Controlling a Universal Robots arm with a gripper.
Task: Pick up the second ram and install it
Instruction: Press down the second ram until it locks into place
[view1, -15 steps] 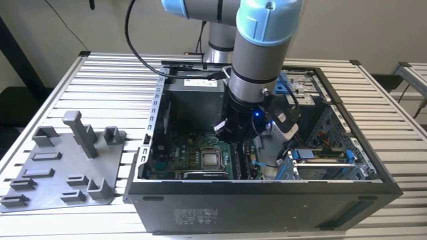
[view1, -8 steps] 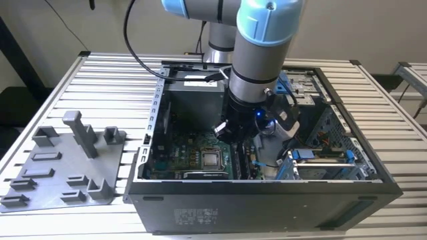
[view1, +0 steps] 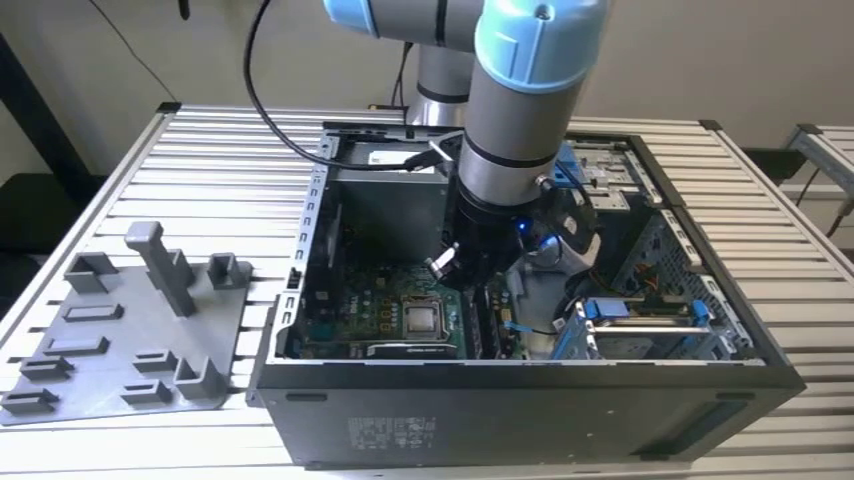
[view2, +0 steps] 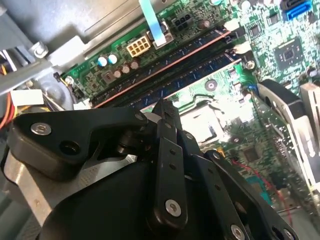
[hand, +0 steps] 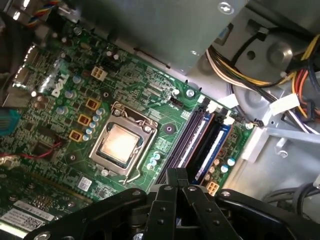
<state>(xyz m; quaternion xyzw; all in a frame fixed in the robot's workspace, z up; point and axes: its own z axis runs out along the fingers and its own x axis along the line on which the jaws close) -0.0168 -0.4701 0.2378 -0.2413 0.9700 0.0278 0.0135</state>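
Robot gripper (view1: 447, 268) hangs inside the open computer case (view1: 534, 375), its fingers pressed together with nothing between them in both wrist views. We see the second ram (view2: 200, 67), a blue strip, standing on edge in the motherboard's memory slots just past the fingertips. In the exterior view, the processor socket (view1: 423, 318) sits at the gripper's 7 o'clock, and the grey fixture tray (view1: 107, 340) lies at the case's 9 o'clock.

A robotics lab bench: slatted aluminium table (view1: 200, 180), opened computer case (view1: 534, 390), grey fixture tray (view1: 94, 350).
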